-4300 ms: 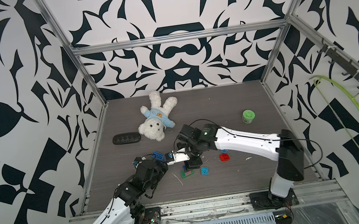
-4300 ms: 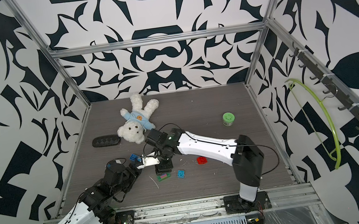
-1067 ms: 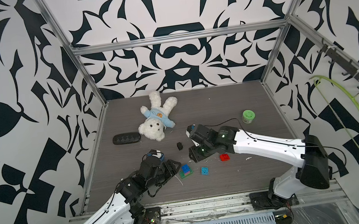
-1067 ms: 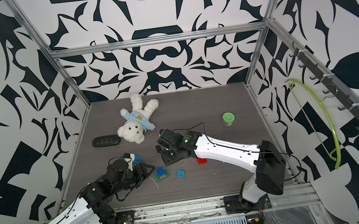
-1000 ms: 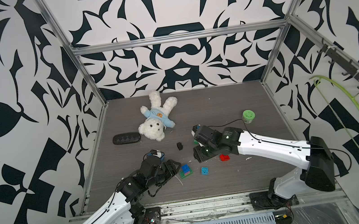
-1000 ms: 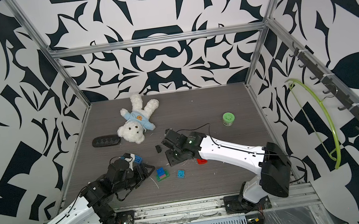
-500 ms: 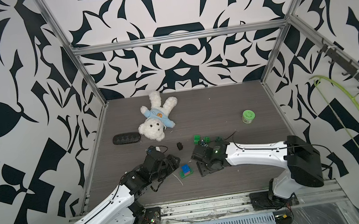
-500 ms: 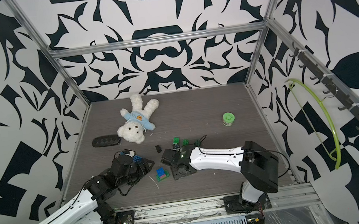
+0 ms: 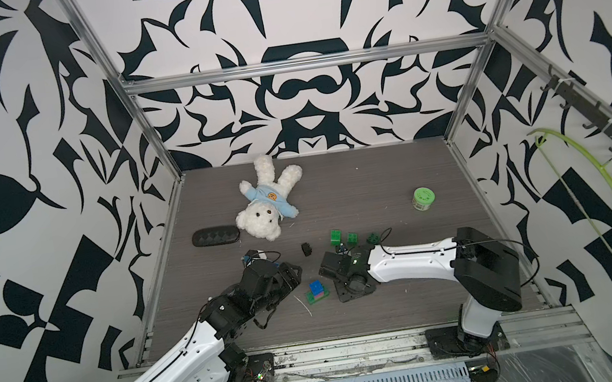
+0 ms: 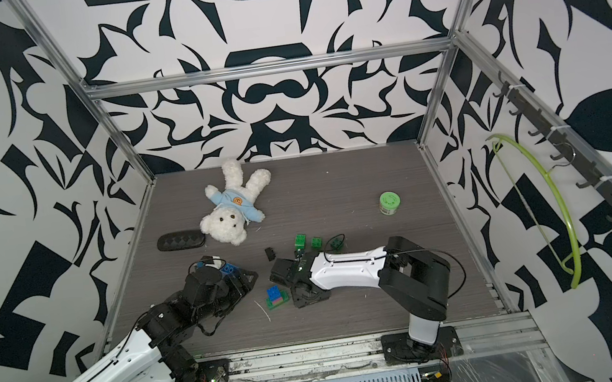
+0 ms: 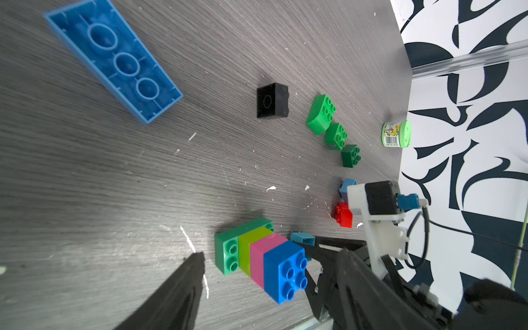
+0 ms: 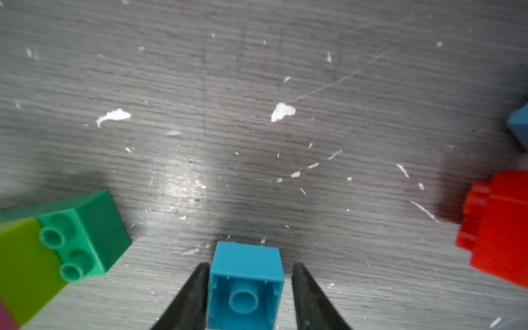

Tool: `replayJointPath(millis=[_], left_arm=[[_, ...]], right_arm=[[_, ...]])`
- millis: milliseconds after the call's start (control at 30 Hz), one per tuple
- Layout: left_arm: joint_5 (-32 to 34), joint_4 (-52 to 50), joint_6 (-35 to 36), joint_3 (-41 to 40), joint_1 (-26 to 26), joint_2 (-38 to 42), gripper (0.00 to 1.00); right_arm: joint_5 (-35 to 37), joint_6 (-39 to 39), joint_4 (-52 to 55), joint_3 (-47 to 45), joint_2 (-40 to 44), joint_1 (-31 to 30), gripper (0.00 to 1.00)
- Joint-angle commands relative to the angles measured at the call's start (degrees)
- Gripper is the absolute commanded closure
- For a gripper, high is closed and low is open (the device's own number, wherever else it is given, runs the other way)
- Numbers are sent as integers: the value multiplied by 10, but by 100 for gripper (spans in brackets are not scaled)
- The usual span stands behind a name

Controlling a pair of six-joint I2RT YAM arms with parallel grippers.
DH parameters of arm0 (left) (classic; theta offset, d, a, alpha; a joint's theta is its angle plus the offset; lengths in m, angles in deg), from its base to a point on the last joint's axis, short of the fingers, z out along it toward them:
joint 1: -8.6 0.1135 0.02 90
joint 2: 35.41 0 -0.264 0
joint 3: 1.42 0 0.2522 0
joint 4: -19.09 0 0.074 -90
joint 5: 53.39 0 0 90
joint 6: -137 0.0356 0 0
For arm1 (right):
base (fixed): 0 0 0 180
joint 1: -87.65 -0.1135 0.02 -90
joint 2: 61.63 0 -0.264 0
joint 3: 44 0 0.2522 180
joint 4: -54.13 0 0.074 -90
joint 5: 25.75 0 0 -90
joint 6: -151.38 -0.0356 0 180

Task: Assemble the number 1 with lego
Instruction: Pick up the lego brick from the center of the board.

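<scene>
Lt-blue brick [image 12: 245,274]: prob light, stiff, slick; hold side walls.
R gripper [image 12: 251,265]: astride brick, not pinching.
L gripper [image 11: 254,257]: spread.

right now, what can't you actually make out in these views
- light blue brick: beneath the right arm in both top views; the right wrist view's bottom edge cuts it off.
- red brick: partly behind the white camera mount in the left wrist view; cut by the frame edge in the right wrist view.
- long blue brick: mostly under the left arm in a top view.
- jar label: too small to read anywhere.
</scene>
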Motion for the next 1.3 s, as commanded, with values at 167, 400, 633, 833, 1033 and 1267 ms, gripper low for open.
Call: replayJointPath(millis=[167,400,633,833,1033,1267], left_arm=[[23,-21,-8,-4,-2,2,21],[45,-11,3,-4,-2,19,21],[56,8,49,21,-2,45,17],[-29,71,38,51,-2,41,12],[-104,79,2,102,-1,23,7],[-163,152,-43,118,-1,13,9]], right_arm=[[-5,-15,-26,-9,22,-3,67],[-2,35,-63,-18,96,1,79],[-29,189,-125,-6,200,28,83],[-68,389,-234,-26,299,33,83],[-156,571,-364,-78,349,41,83],[-248,619,-403,-78,349,80,84]])
